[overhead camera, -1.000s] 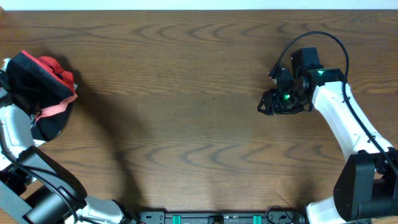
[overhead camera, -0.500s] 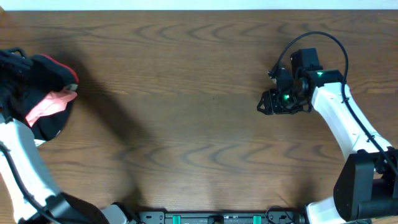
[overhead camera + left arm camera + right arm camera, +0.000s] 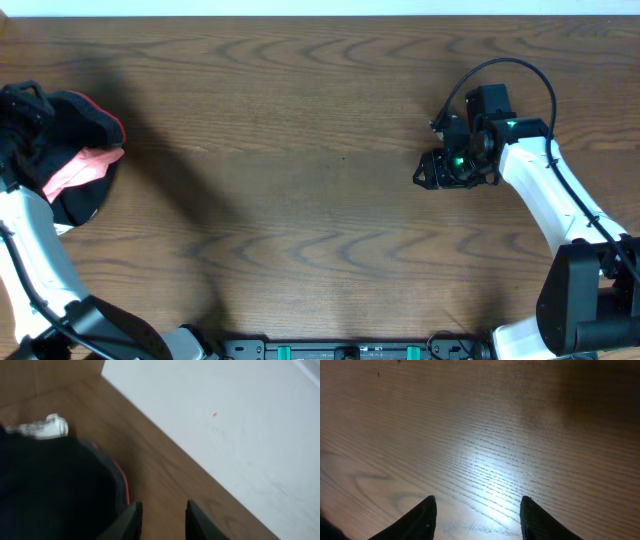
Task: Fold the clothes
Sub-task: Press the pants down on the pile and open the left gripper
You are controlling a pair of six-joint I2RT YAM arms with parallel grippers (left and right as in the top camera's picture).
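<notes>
No legible text, labels, numbers or signs in any view.

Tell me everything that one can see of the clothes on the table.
The clothes are a crumpled bundle of black, soft-looking fabric with a coral-red edge, not yet folded or spread out. They lie on the wooden table at its far left edge. The left gripper has only wood between its fingers; whether it touches the fabric, I cannot tell.
</notes>
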